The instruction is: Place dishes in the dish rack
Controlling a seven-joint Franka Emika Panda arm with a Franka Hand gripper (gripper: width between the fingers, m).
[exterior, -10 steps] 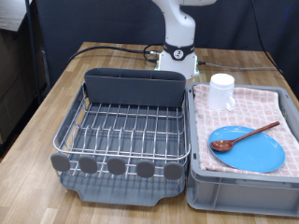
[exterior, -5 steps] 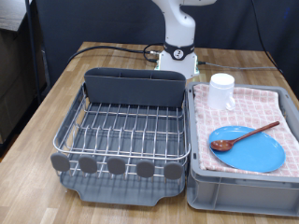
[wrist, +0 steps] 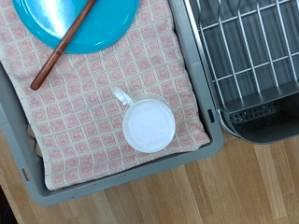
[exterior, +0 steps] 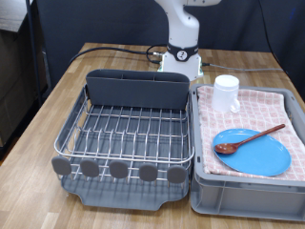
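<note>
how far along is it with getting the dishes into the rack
Nothing looks done: the dish rack holds no dishes. The blue plate, the wooden spoon lying on it, and the white mug all sit in the cloth-lined crate. Nothing is in hand; the gripper shows in neither view, though the wrist camera looks down on the mug.

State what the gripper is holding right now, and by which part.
Nothing that the pictures show. The gripper is out of both views; no fingers appear. The mug, plate and spoon all lie free on the checkered cloth in the crate.
</note>
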